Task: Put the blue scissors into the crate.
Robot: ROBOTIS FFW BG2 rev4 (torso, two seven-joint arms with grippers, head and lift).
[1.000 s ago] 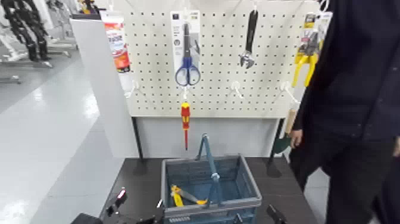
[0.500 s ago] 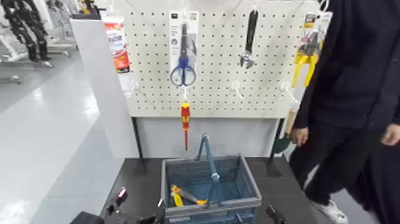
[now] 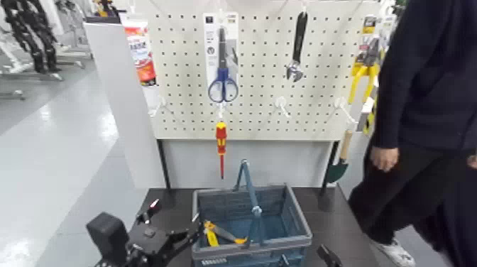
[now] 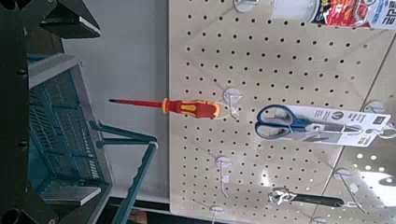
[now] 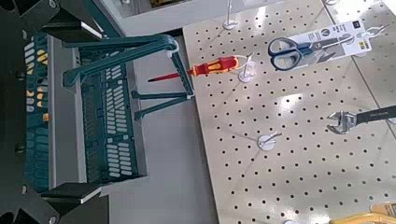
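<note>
Filling the middle of the head view, an upright cream pegboard stands on dark legs behind a dark wood-look table. Beyond it, at 9 to 10 o'clock, a pale, glossy floor stretches past dark equipment. At 3 o'clock is a person in dark clothes, one hand hanging low.

The crate, a grey-blue slotted basket with a thick rim, sits on the table at 6 o'clock, one blue handle raised across it; a yellow-handled item lies inside.

Both tools are wide, with nothing between their fingers. The left tool is beside the crate at about 9 o'clock; the right tool is near it at about 4 o'clock.

The blue scissors hang on the pegboard at 12 o'clock, above the crate. Their long axis is upright: slim dark blades point to 12 o'clock, two blue oval loops to 6, against a tall white card. Below the loops hangs a red-and-yellow screwdriver, tip down. An adjustable wrench hangs at 1 o'clock and yellow-handled pliers at 2 o'clock.
</note>
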